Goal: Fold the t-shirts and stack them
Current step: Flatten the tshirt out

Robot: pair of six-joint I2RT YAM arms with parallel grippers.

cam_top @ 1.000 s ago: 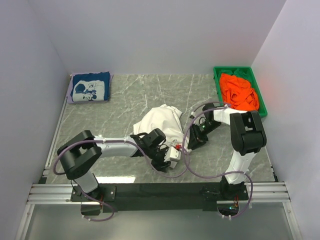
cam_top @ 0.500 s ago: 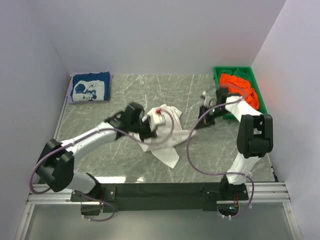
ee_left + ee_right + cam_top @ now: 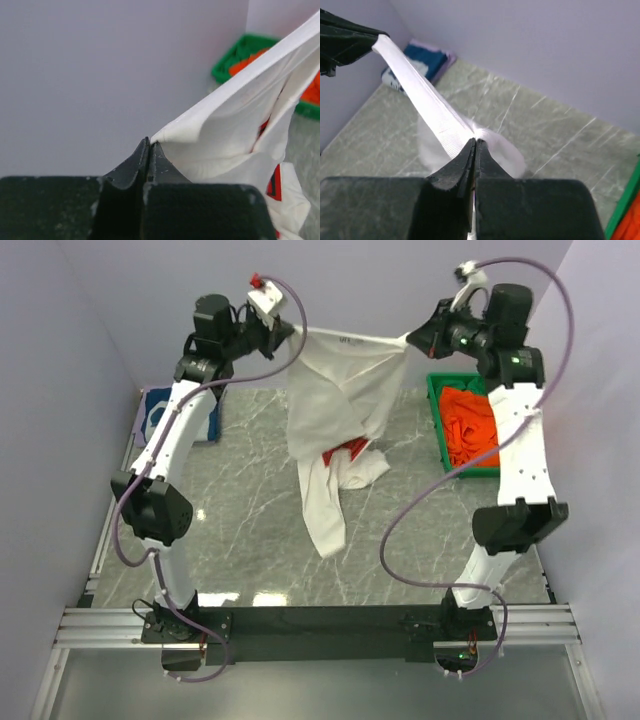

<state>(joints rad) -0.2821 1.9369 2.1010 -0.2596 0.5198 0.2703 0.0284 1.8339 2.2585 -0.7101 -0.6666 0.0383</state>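
Observation:
A white t-shirt (image 3: 335, 410) with red print hangs high above the table, stretched between both grippers. My left gripper (image 3: 291, 332) is shut on its left top corner, also seen in the left wrist view (image 3: 150, 142). My right gripper (image 3: 412, 339) is shut on the right top corner, seen in the right wrist view (image 3: 475, 141). The cloth (image 3: 235, 130) droops in loose folds, its lower end near the table (image 3: 240, 530). A folded navy t-shirt (image 3: 153, 418) with white graphic lies at the far left, partly hidden by the left arm. Orange cloth (image 3: 472, 430) fills the green bin.
The green bin (image 3: 436, 412) stands at the far right against the wall; it also shows in the left wrist view (image 3: 235, 55). White walls close in on the left, back and right. The navy shirt shows in the right wrist view (image 3: 427, 60).
Both arms have swung up and apart from the table, lifting the white t-shirt off it; the shirt now hangs stretched between the two grippers near the back wall.

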